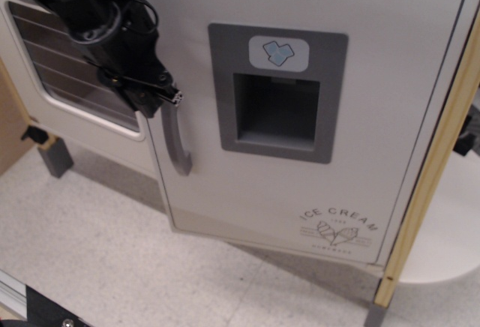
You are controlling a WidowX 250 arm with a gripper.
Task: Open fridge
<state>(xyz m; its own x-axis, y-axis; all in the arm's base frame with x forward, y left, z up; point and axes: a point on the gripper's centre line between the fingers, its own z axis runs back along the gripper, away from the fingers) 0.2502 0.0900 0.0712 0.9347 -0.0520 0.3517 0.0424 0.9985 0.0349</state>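
The white fridge door (247, 192) fills the middle of the view, with a grey ice dispenser panel (276, 91) and an "ICE CREAM" logo (337, 227) at its lower right. Its left edge stands swung out from the cabinet, over the oven door. My black gripper (157, 100) is shut on the upper part of the vertical grey handle (174, 143), whose curved lower end shows below my fingers. My arm comes in from the upper left.
The white oven door with a window (64, 76) stands at the left, partly behind my arm. A wooden upright (431, 169) frames the right side. Grey feet (55, 158) rest on the speckled floor (112, 252). A white rounded shelf (442, 244) is at the lower right.
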